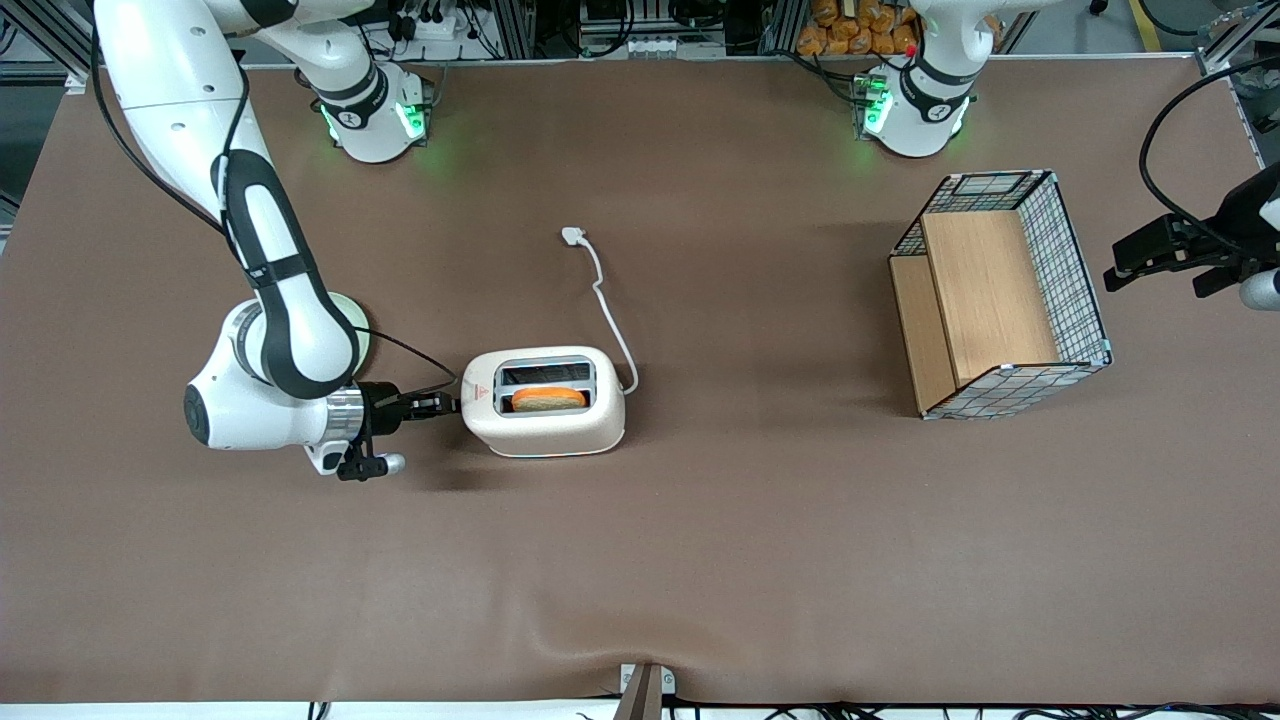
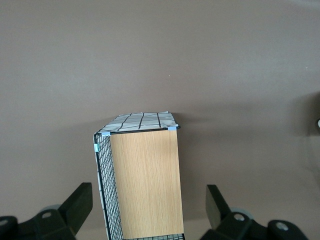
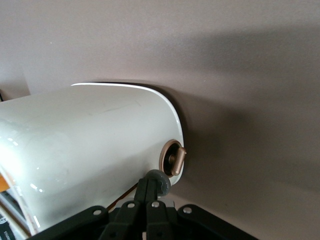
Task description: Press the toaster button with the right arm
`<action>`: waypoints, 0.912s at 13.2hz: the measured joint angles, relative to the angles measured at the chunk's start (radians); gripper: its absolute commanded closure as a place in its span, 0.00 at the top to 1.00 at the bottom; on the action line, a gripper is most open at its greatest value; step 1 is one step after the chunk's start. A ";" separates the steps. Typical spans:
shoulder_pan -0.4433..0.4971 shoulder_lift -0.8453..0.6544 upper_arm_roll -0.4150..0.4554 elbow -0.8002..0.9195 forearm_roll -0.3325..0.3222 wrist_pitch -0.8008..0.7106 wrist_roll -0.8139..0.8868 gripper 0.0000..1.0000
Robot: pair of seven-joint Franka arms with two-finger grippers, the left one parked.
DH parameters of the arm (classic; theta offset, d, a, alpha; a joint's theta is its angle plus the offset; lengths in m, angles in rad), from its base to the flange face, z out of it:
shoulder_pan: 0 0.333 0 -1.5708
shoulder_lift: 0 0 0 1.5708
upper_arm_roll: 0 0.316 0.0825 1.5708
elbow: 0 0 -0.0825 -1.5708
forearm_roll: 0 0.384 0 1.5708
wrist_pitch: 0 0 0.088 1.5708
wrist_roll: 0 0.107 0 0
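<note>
The white toaster (image 1: 548, 428) stands in the middle of the table with an orange-brown slice (image 1: 548, 398) in the slot nearer the front camera. Its red mark (image 1: 479, 392) is on top at the end toward the working arm. My right arm (image 1: 285, 330) reaches in low and slanting down, and its gripper (image 1: 452, 404) sits against that short end. In the right wrist view the gripper (image 3: 150, 183) is shut, fingers pressed together, with their tips touching the copper-coloured toaster button.
The toaster's white cord (image 1: 612, 320) runs away from the front camera to a plug (image 1: 572, 236) lying on the brown table. A wire basket with wooden panels (image 1: 1000, 295) lies toward the parked arm's end of the table and shows again as the basket (image 2: 145, 180).
</note>
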 measured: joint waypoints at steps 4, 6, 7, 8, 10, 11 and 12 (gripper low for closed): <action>-0.001 0.000 -0.005 0.012 0.006 -0.025 0.020 0.00; -0.001 -0.006 -0.007 0.023 0.006 -0.047 0.043 0.00; -0.001 -0.013 -0.007 0.029 0.006 -0.061 0.059 0.00; -0.001 -0.024 -0.008 0.035 0.006 -0.078 0.077 0.00; -0.001 -0.056 -0.016 0.039 0.006 -0.112 0.107 0.00; -0.002 -0.071 -0.026 0.039 0.006 -0.126 0.111 0.19; -0.002 -0.084 -0.039 0.039 0.005 -0.141 0.113 0.69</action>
